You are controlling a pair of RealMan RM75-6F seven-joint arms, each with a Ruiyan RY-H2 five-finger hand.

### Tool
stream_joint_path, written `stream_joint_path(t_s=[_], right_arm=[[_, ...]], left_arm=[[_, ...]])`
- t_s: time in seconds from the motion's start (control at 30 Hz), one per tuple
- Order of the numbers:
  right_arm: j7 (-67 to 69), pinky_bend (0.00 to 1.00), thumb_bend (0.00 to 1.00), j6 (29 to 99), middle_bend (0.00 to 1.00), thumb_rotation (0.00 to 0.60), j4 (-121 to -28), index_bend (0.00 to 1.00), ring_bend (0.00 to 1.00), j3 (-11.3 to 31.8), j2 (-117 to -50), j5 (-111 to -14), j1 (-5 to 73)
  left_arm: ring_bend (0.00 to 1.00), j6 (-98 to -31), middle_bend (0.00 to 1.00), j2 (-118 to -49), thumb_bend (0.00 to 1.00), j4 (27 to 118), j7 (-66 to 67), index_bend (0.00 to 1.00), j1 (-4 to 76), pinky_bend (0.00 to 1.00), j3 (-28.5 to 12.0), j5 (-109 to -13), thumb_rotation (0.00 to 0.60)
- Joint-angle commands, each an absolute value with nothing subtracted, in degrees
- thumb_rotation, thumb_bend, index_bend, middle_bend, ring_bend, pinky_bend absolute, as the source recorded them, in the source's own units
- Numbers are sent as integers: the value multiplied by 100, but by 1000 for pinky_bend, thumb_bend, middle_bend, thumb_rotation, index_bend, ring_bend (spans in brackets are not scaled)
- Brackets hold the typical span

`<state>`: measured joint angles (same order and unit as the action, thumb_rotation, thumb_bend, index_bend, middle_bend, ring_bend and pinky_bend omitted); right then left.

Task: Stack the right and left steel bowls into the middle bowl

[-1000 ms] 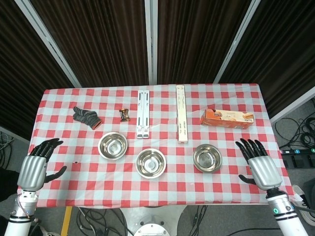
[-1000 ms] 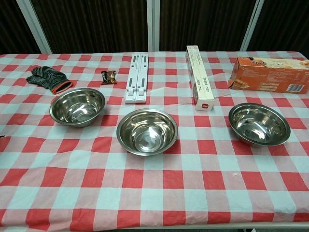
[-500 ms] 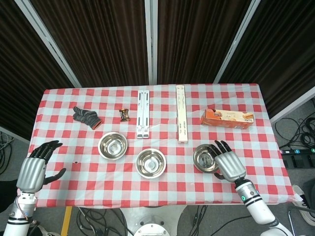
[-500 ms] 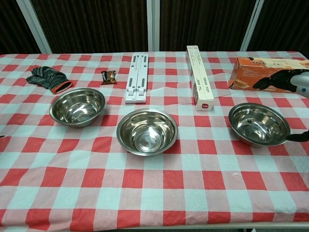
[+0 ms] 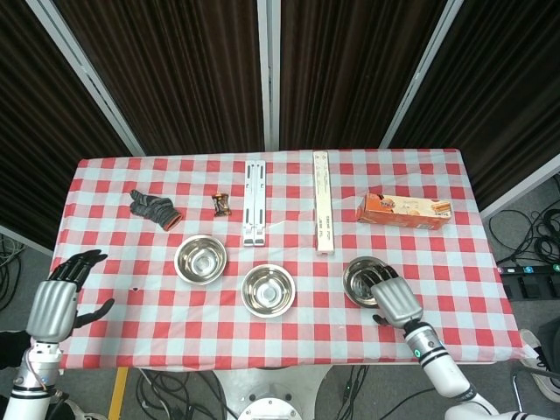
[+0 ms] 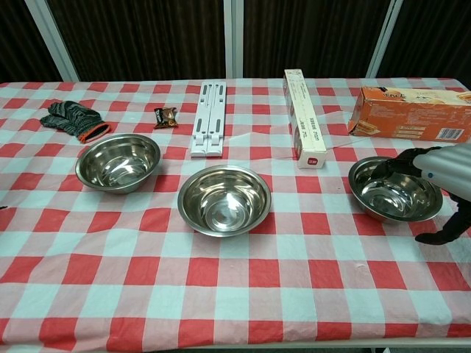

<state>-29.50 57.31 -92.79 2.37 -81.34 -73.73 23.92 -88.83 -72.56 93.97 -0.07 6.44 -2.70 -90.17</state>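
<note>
The right hand [image 5: 395, 300] is positioned at the near right edge of the right steel bowl [image 6: 394, 188]. Its fingers [image 6: 388, 168] reach over the bowl's rim and its thumb [image 6: 440, 234] lies below the bowl on the tablecloth [image 5: 289, 332]. The fingers have not closed on the rim. The bowl sits upright, opening upward, directly under and ahead of the hand. A round bowl has no long axis.

The middle steel bowl [image 5: 268, 290] stands upright to the left of the right hand, well apart from it. The left steel bowl [image 5: 200, 259] stands upright beyond that, slightly farther back on the table. The three bowls are separate; none is nested in another.

The left hand [image 5: 57, 296] hovers at the left edge of the table, released, fingers spread, holding nothing. The left steel bowl lies to its right, well apart from it.

Behind the right hand, at the rear of the table, lies an orange box [image 5: 404, 210] with its long axis running left to right. A long narrow carton [image 5: 323, 213] lies with its long axis running front to back.
</note>
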Motion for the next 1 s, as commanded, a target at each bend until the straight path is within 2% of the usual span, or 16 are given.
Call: stream_joint_path(t_s=[0.03,0.17,0.43,0.67,0.8,1.0], right_arm=[[-2880,199,108,5688,233,600,-9064,236,138,257,-8324,-7374,2481],[-2896,228,132,5643,268,600,-8877,278,165,258,-8478,-7326,2559],[-2859,359,220,5651,365,600,-8561,406,266,275,-8741,-7225,2641],[-2715,538,331,5718,486,600,-8328,571,414,266,-8896,-7268,2667],[-2689,582,386,5696,522,600,-8251,620,452,258,-8949,-7247,2697],[-2640,641,415,5737,570,600,-8204,685,500,219,-8962,-7271,2693]], left_arm=[[216,-8892,288,-7249,209,9383,-37,262,638,284,-271,-9015,600],[216,-8881,288,-7237,210,9362,-125,262,636,284,-278,-8988,600],[216,-8859,288,-7248,209,9325,-174,262,653,284,-281,-8997,600],[216,-8862,288,-7240,210,9313,-208,262,651,284,-276,-9004,600],[216,-8857,288,-7236,209,9314,-226,262,653,284,-279,-8997,600],[216,-8843,288,-7242,209,9310,-227,262,657,284,-267,-9005,600]])
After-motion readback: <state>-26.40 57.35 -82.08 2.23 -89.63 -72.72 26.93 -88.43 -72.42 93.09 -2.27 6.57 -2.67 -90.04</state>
